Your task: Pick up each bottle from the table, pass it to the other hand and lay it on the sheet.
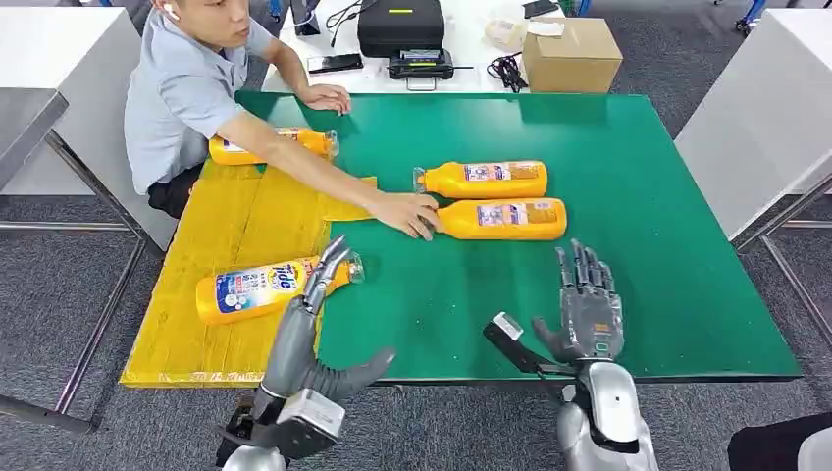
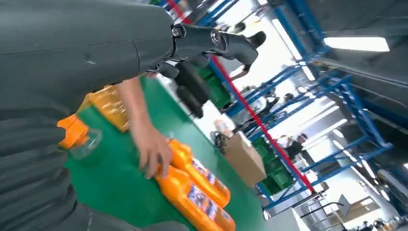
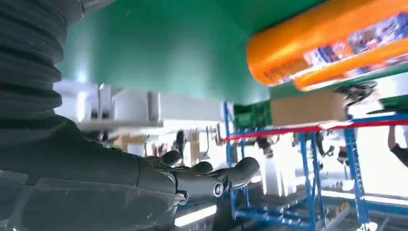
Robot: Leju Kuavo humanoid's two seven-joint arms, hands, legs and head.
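Bottles everywhere: far left, one (image 1: 273, 145) on the yellow sheet (image 1: 235, 226) under the person's arm; near left, another (image 1: 265, 287) lying on the sheet, cap just over the green mat (image 1: 628, 196). Left hand (image 1: 319, 294) hovers above it, fingers apart, holding nothing. Centre, two bottles (image 1: 486, 180) (image 1: 505, 219) lie side by side on the mat, and the person's hand (image 1: 407, 212) touches the nearer one's neck. Right hand (image 1: 589, 304) moves near right, fingers spread and empty. The risk, I'd say: reaching in now could strike that hand.
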